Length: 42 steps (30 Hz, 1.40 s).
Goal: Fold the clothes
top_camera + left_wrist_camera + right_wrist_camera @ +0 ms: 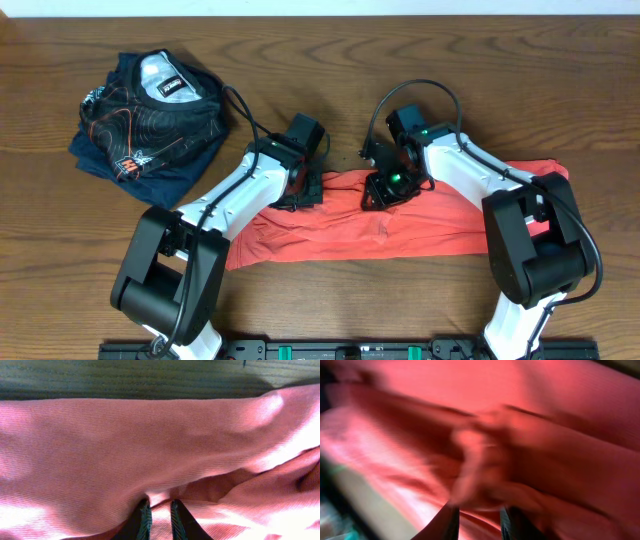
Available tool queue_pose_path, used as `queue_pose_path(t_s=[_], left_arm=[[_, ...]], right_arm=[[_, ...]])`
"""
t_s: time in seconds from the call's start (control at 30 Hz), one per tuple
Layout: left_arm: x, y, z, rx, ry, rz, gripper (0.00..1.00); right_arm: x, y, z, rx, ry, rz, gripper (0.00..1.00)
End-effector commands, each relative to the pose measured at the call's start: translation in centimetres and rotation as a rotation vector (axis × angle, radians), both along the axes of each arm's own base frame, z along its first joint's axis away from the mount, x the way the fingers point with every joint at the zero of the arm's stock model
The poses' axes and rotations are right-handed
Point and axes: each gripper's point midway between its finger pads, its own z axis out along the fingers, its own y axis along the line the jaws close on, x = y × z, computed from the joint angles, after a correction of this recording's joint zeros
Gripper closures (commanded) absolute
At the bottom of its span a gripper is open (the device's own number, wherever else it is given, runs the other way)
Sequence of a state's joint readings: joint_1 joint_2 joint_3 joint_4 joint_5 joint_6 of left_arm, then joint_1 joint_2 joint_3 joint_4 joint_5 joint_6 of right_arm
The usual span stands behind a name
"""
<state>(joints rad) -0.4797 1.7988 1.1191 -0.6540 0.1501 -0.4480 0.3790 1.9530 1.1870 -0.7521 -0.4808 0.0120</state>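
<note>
A crumpled dark navy garment (150, 110) lies at the far left of the wooden table (60, 250). Right of it, the left gripper (159, 511) sits on the coral-red T-shirt (400, 235), fingers nearly together, pinching a fold. The shirt stretches in a long band across the middle. The right gripper (480, 520) also rests on it, but its view is too blurred to tell its grip.

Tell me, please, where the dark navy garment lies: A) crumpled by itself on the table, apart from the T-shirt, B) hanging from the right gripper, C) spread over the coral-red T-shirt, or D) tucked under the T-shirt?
A: the overhead view shows the navy garment bunched on the table at the far left corner, with bare wood between it and the coral-red T-shirt.
</note>
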Motion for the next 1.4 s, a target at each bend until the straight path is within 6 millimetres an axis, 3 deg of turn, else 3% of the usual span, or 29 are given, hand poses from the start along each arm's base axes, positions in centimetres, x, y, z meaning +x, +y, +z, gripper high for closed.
queue_pose_path(t_s=[0.0,0.17,0.33,0.6,0.9,1.23,1.37], left_arm=[[-0.6,0.6,-0.9,0.024,0.025,0.006,0.83],[-1.4,1.3,-1.7,0.045,0.038,0.008,0.83],[-1.4,2.8,-2.3,0.126,0.018,0.017,0.83],[0.8,2.5,-2.1,0.117,-0.077,0.029,0.83],[2.1,3.9,-1.9,0.149,-0.116,0.068,0.83],[2.3,4.5,-1.9,0.149,-0.116,0.086,0.83],[2.3,4.5,-1.9,0.150,-0.115,0.086,0.83]], right_arm=[[1.4,-2.9,-1.4,-0.184,-0.048,-0.120,0.74],[2.1,-3.4,-1.4,-0.182,-0.063,-0.141,0.74],[1.1,-4.5,-1.5,-0.216,-0.014,-0.150,0.74],[0.9,-6.8,-1.0,-0.239,0.032,-0.178,0.73],[2.5,-14.1,0.0,-0.239,0.062,-0.377,0.75],[3.1,-21.1,3.7,-0.245,0.003,-0.518,0.71],[2.4,-26.1,5.2,-0.395,-0.047,-0.606,0.70]])
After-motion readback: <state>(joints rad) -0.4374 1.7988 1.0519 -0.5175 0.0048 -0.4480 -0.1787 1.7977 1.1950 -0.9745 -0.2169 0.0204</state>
